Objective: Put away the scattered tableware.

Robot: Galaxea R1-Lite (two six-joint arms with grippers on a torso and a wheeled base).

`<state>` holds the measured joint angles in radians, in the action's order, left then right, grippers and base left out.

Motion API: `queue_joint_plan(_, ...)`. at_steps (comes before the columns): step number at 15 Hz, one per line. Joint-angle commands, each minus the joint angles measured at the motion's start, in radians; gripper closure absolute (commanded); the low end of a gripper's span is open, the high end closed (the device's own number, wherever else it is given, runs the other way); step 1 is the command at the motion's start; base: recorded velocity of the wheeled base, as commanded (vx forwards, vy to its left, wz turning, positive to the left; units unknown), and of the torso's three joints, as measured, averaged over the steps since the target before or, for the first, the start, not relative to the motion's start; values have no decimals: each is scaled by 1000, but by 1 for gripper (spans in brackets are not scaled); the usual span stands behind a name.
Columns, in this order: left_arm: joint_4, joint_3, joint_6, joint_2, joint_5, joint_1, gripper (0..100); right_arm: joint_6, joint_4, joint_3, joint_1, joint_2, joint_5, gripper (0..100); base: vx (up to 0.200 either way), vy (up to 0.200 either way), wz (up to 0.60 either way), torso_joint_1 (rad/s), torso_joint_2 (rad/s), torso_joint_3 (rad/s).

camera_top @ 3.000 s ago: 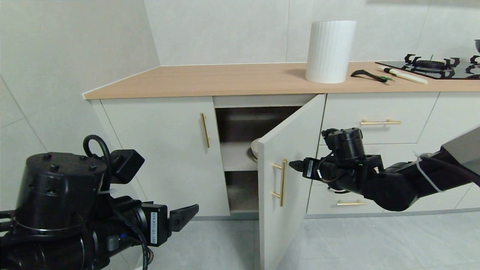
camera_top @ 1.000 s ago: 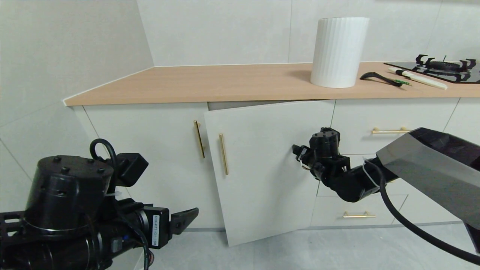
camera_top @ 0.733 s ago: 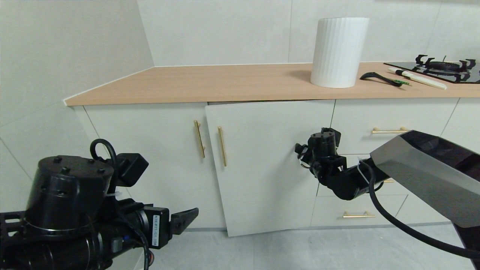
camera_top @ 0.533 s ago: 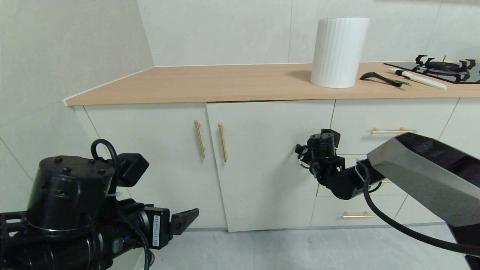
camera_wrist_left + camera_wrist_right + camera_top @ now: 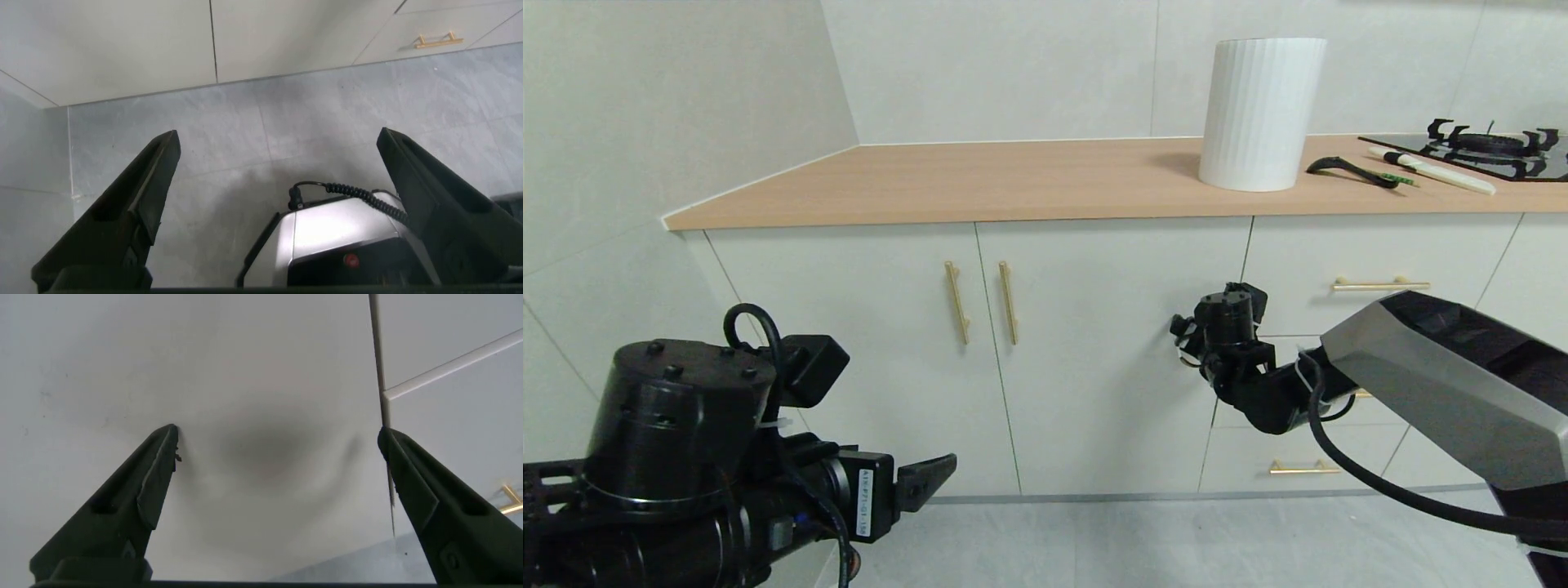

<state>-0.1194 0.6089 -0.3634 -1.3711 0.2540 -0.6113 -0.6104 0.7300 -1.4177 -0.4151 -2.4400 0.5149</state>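
The right-hand cupboard door (image 5: 1107, 359) under the wooden counter (image 5: 980, 180) stands closed, flush with its neighbour. My right gripper (image 5: 1179, 331) rests against that door near its hinge side; in the right wrist view the gripper (image 5: 278, 434) is open, fingers spread wide right at the door's white face (image 5: 261, 367). On the counter at the right lie a black spoon (image 5: 1346, 169) and a white utensil with a black band (image 5: 1431, 174). My left gripper (image 5: 929, 478) hangs low at the left, open over the floor (image 5: 278, 143), holding nothing.
A tall white ribbed canister (image 5: 1261, 114) stands on the counter beside the spoon. A gas hob (image 5: 1494, 145) is at the far right. Gold handles (image 5: 1009, 302) mark the doors, and drawers (image 5: 1376, 285) sit to the right. Grey floor tiles (image 5: 1160, 539) lie open below.
The cupboard door swung from open to fully closed with my right gripper against it, hiding the shelves and bowl inside. The left arm stayed put.
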Motion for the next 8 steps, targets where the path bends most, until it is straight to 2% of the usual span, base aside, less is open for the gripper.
queue_joint_plan(1, 0, 0, 0, -2, 1, 1, 0, 0, 0, 5, -4, 7, 1, 0, 0, 0, 0, 0, 0, 0)
queue_joint_plan(4, 0, 0, -2, -2, 1, 1, 0, 1, 0, 80, -34, 68, -1, 0, 0, 0, 0, 0, 0, 0)
queue_joint_plan(5, 0, 0, 0, 0, 2, 1, 0, 14, 2, 187, -67, 156, -38, 0, 0, 0, 0, 0, 0, 0)
queue_joint_plan(6, 0, -1, 0, 4, 2, -1, 0, 29, 2, 341, -97, 271, -168, 0, 0, 0, 0, 0, 0, 0)
queue_joint_plan(8, 0, -1, 0, 7, 4, 1, 0, 95, 2, 490, -105, 407, -352, 0, 0, 0, 0, 0, 0, 0)
